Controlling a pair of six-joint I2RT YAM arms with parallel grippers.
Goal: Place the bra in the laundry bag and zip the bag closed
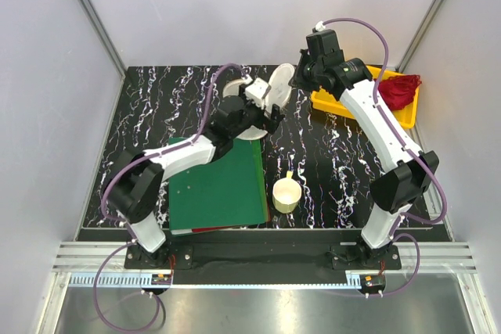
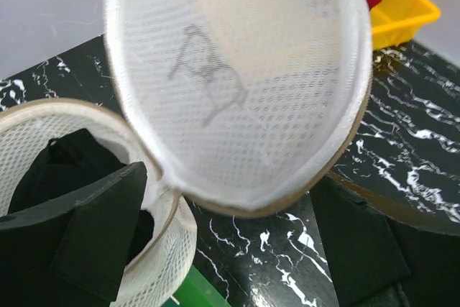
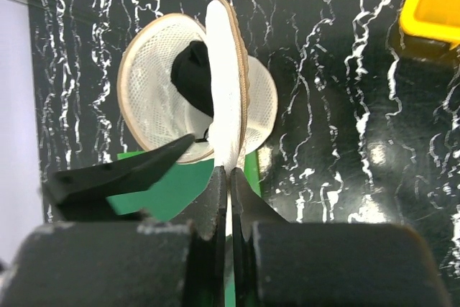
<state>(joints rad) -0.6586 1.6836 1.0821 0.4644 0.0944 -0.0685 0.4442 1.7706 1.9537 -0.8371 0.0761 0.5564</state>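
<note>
The laundry bag (image 3: 154, 98) is a round cream mesh drum lying open on the black table, its lid (image 2: 237, 84) lifted upright. The black bra (image 3: 192, 77) sits inside the bag's body and also shows in the left wrist view (image 2: 50, 170). My right gripper (image 3: 230, 177) is shut on the edge of the lid and holds it up; in the top view it is at the back centre (image 1: 291, 77). My left gripper (image 2: 230, 249) is open, with one finger (image 2: 93, 228) over the bag's opening and the other (image 2: 359, 249) outside, below the lid.
A yellow bin (image 1: 333, 103) holding a red garment (image 1: 399, 90) stands at the back right. A cream cup (image 1: 286, 193) stands at the front centre, beside a green board (image 1: 219, 185). Grey walls close in the table.
</note>
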